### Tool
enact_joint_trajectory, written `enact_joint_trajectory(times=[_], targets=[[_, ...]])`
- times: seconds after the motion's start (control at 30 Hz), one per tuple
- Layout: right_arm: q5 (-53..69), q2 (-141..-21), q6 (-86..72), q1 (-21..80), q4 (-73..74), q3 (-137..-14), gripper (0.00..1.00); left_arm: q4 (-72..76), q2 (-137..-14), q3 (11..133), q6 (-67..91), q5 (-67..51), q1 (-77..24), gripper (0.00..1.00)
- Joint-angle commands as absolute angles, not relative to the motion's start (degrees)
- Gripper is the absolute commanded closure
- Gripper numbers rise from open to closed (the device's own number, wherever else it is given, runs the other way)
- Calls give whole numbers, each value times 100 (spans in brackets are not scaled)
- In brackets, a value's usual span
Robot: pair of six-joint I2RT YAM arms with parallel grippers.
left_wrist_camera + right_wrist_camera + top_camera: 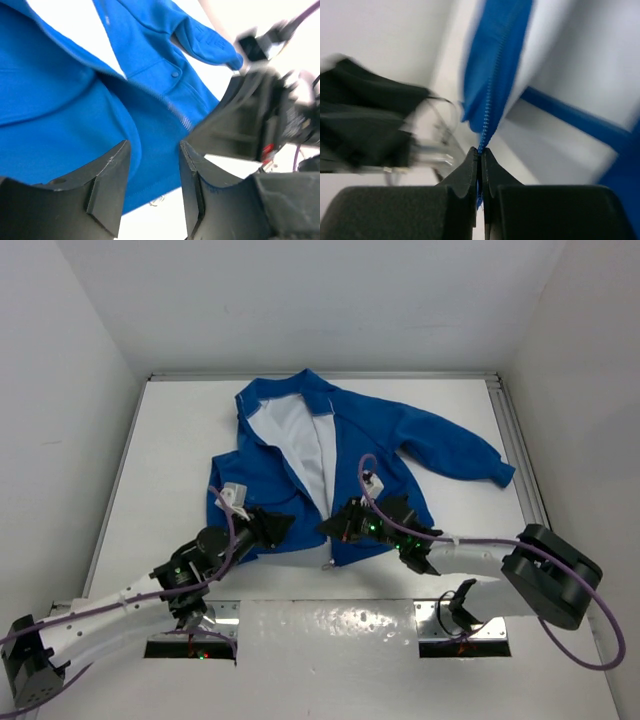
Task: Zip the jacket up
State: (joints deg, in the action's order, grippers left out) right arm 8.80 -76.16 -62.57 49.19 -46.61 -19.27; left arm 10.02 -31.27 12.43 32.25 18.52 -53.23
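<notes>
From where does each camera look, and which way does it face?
Top external: above, behind the bases, facing down on the jacket; left arm and right arm show.
Left wrist: faces the jacket past the open left gripper.
Right wrist: faces along the zipper, pinched in the shut right gripper.
Shared: all see the jacket.

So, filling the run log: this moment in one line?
jacket: front open | right gripper: shut on zipper edge | left gripper: open over jacket

Your jacket [400, 440] is bright blue all over, with a plain white lining [300, 445]. The zipper teeth [487, 110] are blue. It lies on a white table [170, 460]. The left gripper [284, 524] and right gripper [323, 528] are black. Their cables [361, 480] are purple.
</notes>
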Motion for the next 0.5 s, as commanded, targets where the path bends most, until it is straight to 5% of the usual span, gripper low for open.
enact_joint_trajectory(times=[0.0,0.17,0.47], targets=[[712,-7558,-6038,4904,-3183,-1600,100,396,-3005,1266,3550,2110,-5265,59],[1203,-8007,-6160,4913,-3855,-1355,100,764,-3883,1380,3349,1240,-5265,59],[1994,-8936,-7714,4711,-9325,-1466,100,925,-3211,1292,3392,1440,-5230,57]])
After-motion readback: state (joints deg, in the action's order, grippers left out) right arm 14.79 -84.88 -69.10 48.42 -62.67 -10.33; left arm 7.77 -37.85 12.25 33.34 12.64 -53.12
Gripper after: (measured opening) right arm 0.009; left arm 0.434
